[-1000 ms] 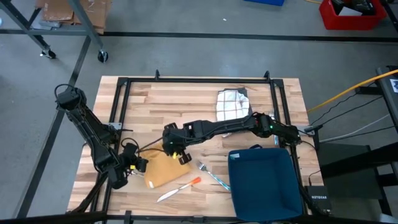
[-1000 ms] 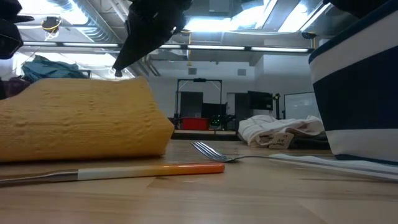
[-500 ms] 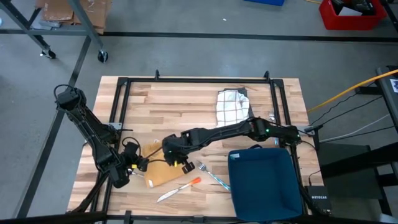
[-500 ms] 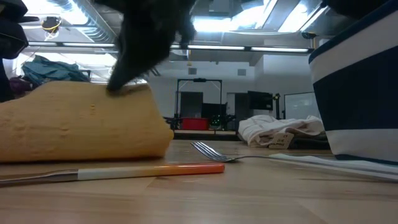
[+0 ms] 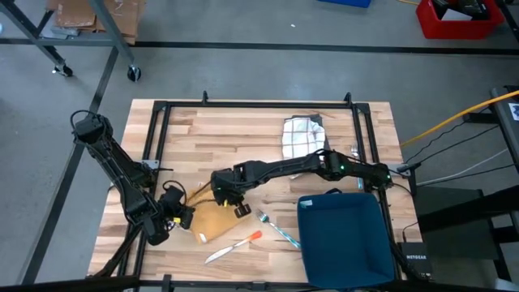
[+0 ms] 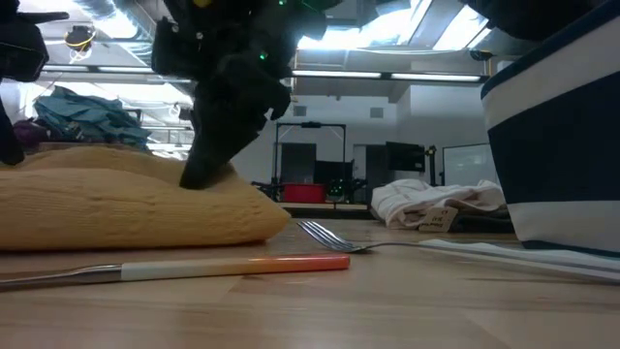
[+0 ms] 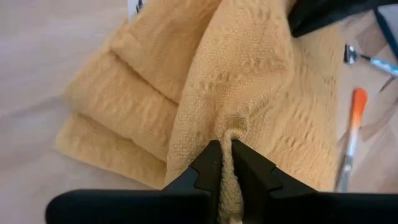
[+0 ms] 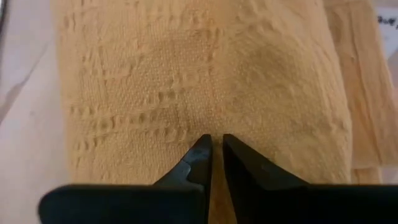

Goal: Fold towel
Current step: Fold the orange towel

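The towel (image 5: 217,221) lies bunched in thick folds near the front left of the table (image 5: 268,130), directly under both tools. The left gripper (image 7: 225,163) sits at the towel's left edge with its fingers pressed together on a small ridge of cloth, which rises between the tips; that pinch seems meant to anchor or lift this side so the layers do not slide. The right gripper (image 8: 212,157) reaches across from the far side and presses its tips down onto the flat top of the towel. Its fingers stand nearly together with only a thin gap, and no cloth shows between them, so it looks to be flattening the fold rather than gripping it. A knife (image 5: 233,246) with an orange handle lies just in front of the towel, and a fork (image 5: 277,229) to the right of both tools, neither touched. The fold looks nearly closed.
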You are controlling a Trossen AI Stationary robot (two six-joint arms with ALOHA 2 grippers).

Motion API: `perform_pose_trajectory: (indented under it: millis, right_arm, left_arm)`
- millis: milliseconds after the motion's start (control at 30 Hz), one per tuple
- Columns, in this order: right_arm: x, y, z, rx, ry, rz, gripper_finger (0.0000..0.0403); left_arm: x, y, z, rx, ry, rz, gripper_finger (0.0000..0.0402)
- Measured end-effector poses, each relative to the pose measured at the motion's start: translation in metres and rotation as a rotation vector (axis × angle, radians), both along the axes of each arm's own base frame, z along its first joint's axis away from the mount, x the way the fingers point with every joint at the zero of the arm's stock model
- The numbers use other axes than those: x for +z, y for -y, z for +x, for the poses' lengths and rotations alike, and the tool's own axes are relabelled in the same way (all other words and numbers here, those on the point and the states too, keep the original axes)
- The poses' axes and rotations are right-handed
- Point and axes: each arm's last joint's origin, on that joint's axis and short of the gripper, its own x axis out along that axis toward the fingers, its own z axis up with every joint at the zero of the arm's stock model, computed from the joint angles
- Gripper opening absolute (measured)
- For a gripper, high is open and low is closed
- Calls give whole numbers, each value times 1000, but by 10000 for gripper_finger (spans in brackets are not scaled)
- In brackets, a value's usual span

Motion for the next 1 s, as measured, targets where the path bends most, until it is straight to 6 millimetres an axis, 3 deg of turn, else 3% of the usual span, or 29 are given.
perform_pose_trajectory:
  millis: [367,733,1000]
  right_arm:
    - [-3,-1,0,-3,-15,19,44]
    - [-3,-1,0,-6,-17,19,44]
    - [-3,21,1,-123,-33,37,44]
  left_arm:
    - [-1,0,0,-107,-24,93,32]
    - [-2,-5,2,-82,-46,118,163]
    - [-1,-21,8,126,16,130,169]
